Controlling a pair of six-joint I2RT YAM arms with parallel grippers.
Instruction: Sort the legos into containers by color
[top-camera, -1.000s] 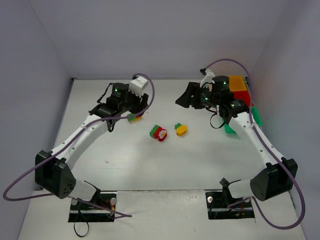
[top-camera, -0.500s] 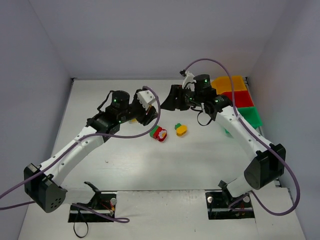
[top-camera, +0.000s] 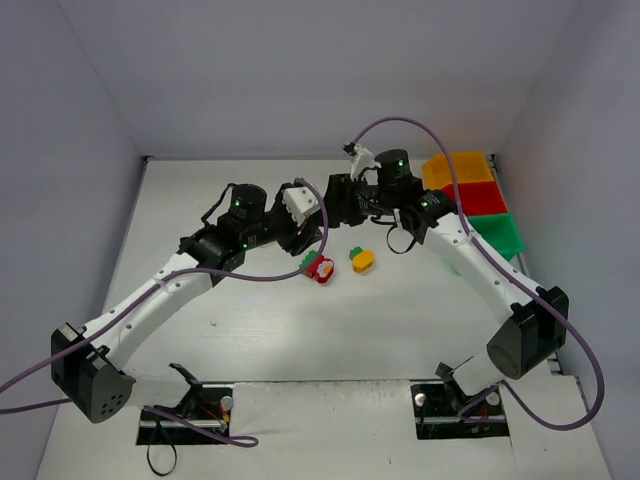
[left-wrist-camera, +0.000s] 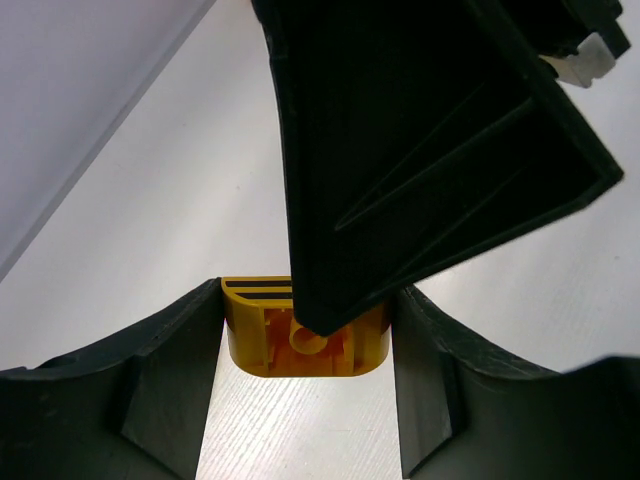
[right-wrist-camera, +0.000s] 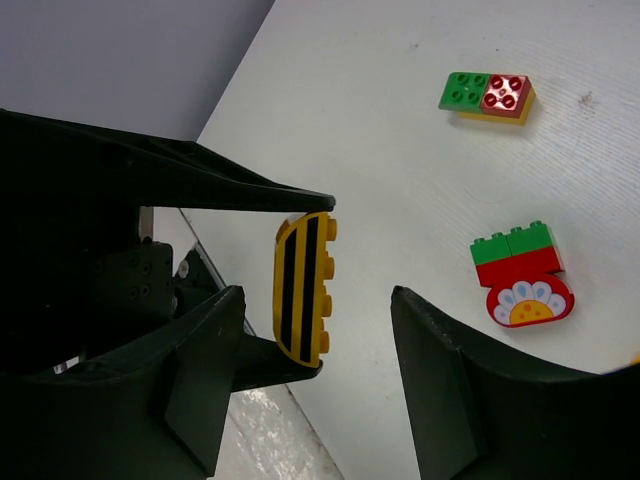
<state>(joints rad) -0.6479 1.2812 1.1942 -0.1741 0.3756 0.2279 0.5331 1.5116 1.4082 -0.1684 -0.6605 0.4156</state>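
Your left claw (left-wrist-camera: 306, 300) is clamped on a yellow brick (left-wrist-camera: 255, 340).
Your right claw (right-wrist-camera: 318, 300) is apart around it, lower middle.

table (top-camera: 300, 330): white, matte, evenly lit | walls (top-camera: 300, 80): pale lavender-grey, plain, on three sides | shadows: soft

Bright, even light, soft shadows; left pincer (left-wrist-camera: 305, 350) dark close up.

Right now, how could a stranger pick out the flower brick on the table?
On the white table, two brick clusters lie near the middle. Take the left cluster: green and red bricks ending in a rounded red piece with a white flower; the right cluster is mostly yellow-orange.
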